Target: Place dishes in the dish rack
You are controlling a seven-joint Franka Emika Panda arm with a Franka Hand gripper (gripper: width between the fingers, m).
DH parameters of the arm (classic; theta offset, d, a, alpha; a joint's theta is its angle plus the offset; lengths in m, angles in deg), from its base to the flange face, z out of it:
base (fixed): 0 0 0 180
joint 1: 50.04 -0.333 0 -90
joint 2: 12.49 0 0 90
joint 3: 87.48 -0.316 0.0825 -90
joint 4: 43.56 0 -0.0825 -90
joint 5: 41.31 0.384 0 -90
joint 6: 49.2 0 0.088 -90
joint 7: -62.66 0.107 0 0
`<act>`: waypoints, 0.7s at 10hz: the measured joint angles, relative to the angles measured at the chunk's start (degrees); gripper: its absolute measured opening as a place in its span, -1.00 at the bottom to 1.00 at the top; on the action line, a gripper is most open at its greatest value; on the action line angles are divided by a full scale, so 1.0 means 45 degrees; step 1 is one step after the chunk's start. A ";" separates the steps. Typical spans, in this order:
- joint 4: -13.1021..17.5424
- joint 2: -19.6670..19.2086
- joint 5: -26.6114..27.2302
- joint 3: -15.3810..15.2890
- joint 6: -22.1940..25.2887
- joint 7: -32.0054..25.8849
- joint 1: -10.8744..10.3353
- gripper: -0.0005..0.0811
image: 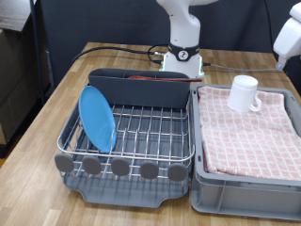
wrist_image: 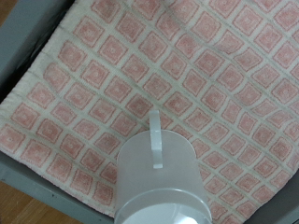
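The light-blue plate [image: 96,117] stands on edge in the wire grid of the dark-grey dish rack [image: 129,141], at the exterior view's left. A thin reddish-brown spoon [image: 143,78] lies across the top of the rack's grey caddy [image: 150,89]. The white mug [image: 245,93] stands on the pink checked cloth in the grey bin. In the wrist view the mug [wrist_image: 159,182] is seen from above with its handle [wrist_image: 156,140] showing. The white hand of my gripper [image: 288,40] shows, high at the exterior view's right edge above the bin. A finger tip shows below it.
The grey bin [image: 246,184] with the pink checked cloth [image: 249,132] sits right beside the rack on the wooden table. The robot base [image: 182,61] stands behind the rack. Black cables run along the table's far edge.
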 joint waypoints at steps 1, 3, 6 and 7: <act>0.0094 -0.0198 -0.0141 -0.0001 0.0064 -0.0070 0.0000 0.98; 0.0224 -0.0643 -0.0220 -0.0034 0.0087 -0.0065 0.0000 0.98; 0.0235 -0.1158 -0.0243 -0.0156 -0.0047 0.0163 -0.0003 0.98; 0.0221 -0.1307 -0.0294 -0.0184 -0.0150 0.0172 -0.0003 0.98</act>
